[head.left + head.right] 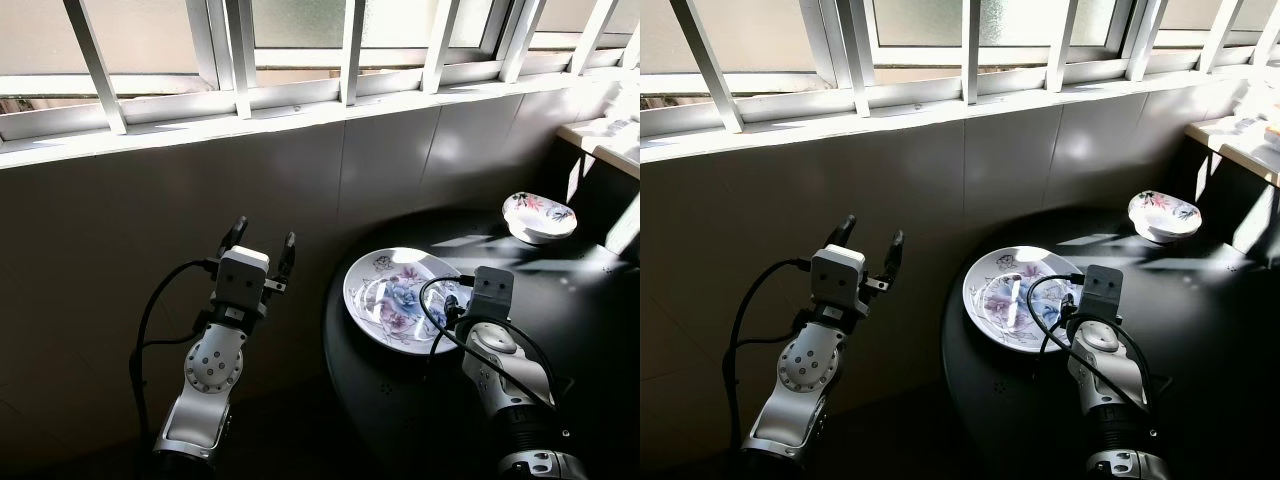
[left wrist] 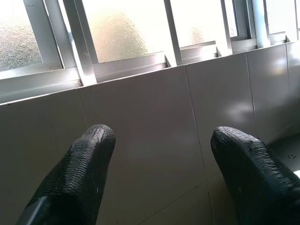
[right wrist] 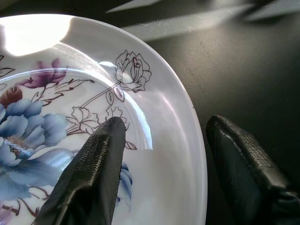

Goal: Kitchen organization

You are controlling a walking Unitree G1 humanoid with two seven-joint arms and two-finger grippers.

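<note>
On the dark round worktop [image 1: 580, 330], your right hand [image 3: 164, 154] straddles the near-right rim of the floral plate [image 1: 395, 295], fingers apart. Close squarely on the rim before lifting. Your left hand [image 1: 260, 245] hovers open by the tiled wall [image 1: 120, 250].

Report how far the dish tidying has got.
Done: nothing visibly put away; the floral plate and small bowl both sit on the black table. In hand: right tool open, straddling the plate's rim. Left tool open, idle. Left: grasp, lift, stow both.
</note>
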